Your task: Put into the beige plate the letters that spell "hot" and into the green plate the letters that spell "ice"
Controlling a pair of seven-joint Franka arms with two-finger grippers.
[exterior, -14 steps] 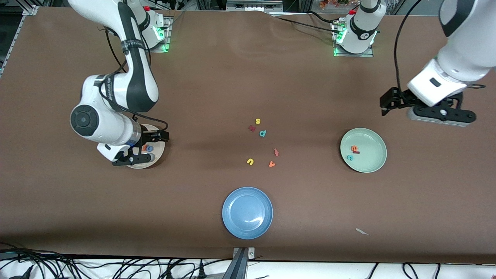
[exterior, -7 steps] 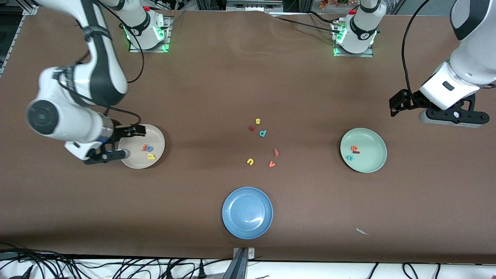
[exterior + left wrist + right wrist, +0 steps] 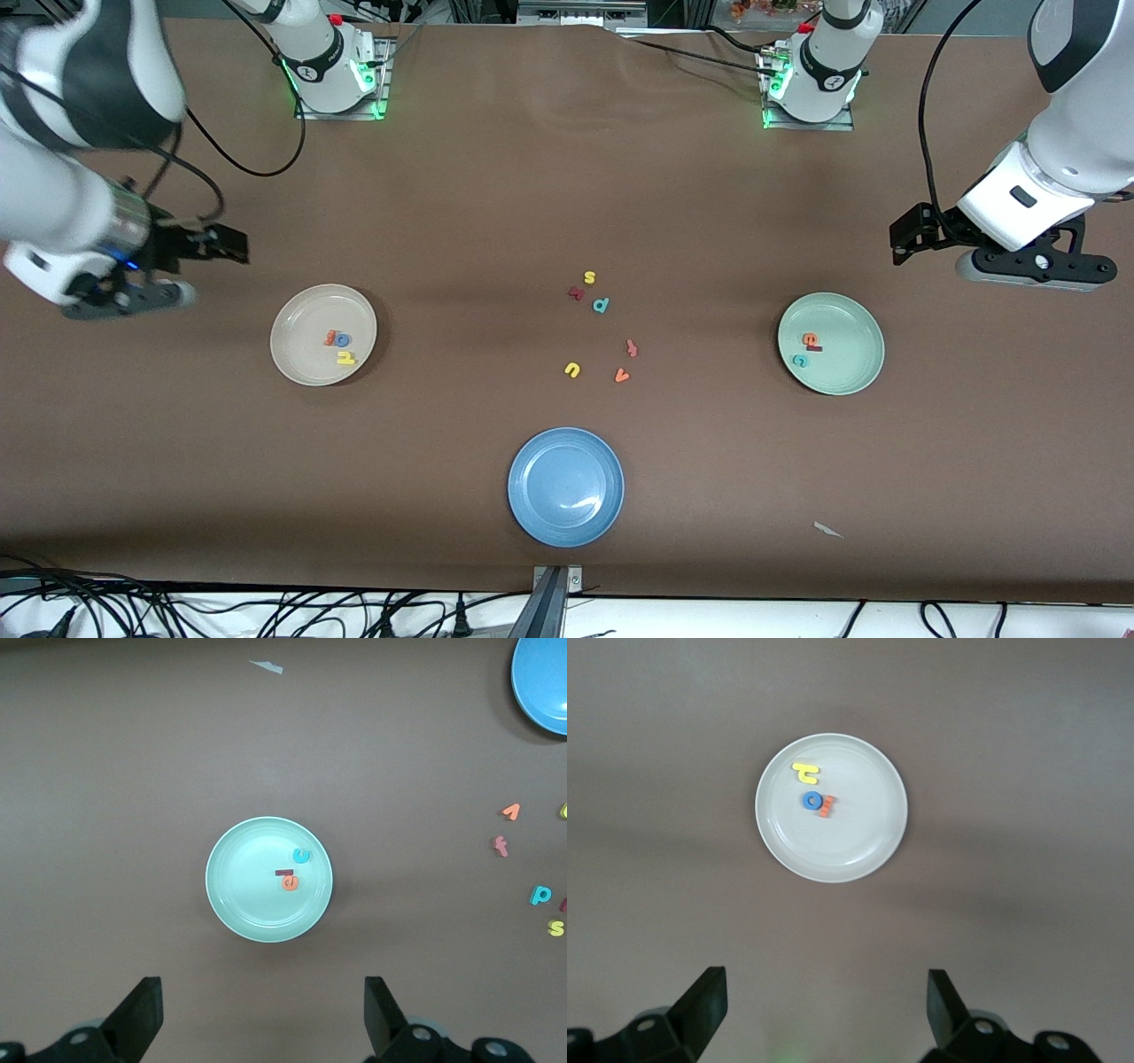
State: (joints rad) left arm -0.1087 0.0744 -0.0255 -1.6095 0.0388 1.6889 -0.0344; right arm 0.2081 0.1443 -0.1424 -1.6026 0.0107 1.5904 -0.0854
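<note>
Beige plate: we see the beige plate [image 3: 299,354] at left of centre in the front view, toward the right arm's end of the table.
Letters of "hot": the yellow h [image 3: 345,358], the blue o [image 3: 343,339] and the orange t [image 3: 330,338] lie inside it, o and t touching, the h just beside them and nearer the front camera.
Green plate: the green plate [image 3: 850,368] sits at right of centre, toward the left arm's end.
Letters of "ice": the orange e [image 3: 809,338], the dark red i [image 3: 818,348] and the teal c [image 3: 800,361] lie close together in it.
Right gripper: the right gripper [image 3: 124,297] hangs at the left edge of the frame over bare table; its fingers [image 3: 700,1005] stand wide apart with nothing between them.
Left gripper: the left gripper [image 3: 1032,266] hangs at upper right over bare table; its fingers [image 3: 137,1014] are spread and empty.
Leftover letters: in the middle of the frame we count a yellow s [image 3: 589,277], a dark red letter [image 3: 576,291], a teal p [image 3: 601,306], a salmon letter [image 3: 632,347], a yellow u [image 3: 572,369] and an orange v [image 3: 622,376], all on the cloth, well apart from both plates.
Blue plate: the blue plate [image 3: 532,509] lies at lower centre, nearest the front camera.
Scrap: a small white scrap [image 3: 828,530] lies at lower right.
In the way: we see nothing lying between either gripper and its plate.
</note>
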